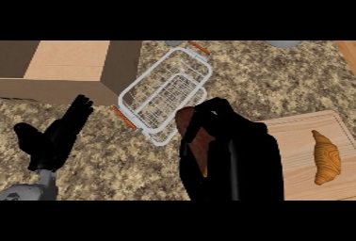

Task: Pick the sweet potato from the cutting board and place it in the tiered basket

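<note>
The R hand (236, 155) is curled round the sweet potato (188, 126) & grips it. The potato is red-brown. It's off the cutting board (295, 141) now, just beside the near end of the tiered basket (165, 94), not in it yet. The L hand (52, 141) is open, fingers up, at the left over the bench (278, 80). A croissant (327, 157) lies on the board. A brown box (69, 61) sits at the back left.
</note>
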